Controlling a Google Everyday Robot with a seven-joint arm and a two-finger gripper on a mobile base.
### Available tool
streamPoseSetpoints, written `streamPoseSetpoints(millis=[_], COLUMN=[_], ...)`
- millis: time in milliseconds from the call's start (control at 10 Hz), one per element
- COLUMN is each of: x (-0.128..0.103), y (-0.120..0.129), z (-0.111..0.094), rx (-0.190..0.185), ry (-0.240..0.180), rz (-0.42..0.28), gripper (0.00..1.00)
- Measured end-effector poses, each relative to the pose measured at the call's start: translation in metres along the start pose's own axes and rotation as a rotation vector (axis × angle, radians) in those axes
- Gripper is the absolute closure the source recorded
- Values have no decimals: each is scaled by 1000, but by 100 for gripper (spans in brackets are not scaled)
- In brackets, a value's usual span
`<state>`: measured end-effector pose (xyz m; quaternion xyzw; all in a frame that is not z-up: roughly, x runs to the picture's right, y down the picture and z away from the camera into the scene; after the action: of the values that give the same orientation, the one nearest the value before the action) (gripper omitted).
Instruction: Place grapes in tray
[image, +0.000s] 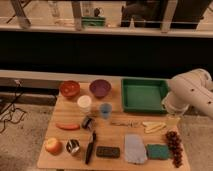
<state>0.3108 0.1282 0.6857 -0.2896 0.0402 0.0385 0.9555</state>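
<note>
The grapes (174, 147), a long dark red-purple bunch, lie at the table's front right corner beside a green sponge (158, 150). The green tray (144, 95) sits at the back right with nothing in it. My white arm (192, 94) bends in from the right. Its gripper (173, 115) hangs just off the tray's right front corner, above and behind the grapes. It is open and holds nothing.
A red bowl (69, 89) and a purple bowl (100, 88) stand at the back. Two cups (84, 103), a carrot (67, 126), an apple (52, 145), a knife (90, 146), a grey cloth (134, 148) and a pale banana-like piece (154, 127) cover the wooden table (115, 135).
</note>
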Motion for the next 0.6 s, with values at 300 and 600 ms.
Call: streamPoseSetpoints(millis=[300,600], x=[12,25], y=[9,15], z=[8,16], rx=[-32,-73], ry=[-23,-62], rz=[20,60], gripper=[20,20])
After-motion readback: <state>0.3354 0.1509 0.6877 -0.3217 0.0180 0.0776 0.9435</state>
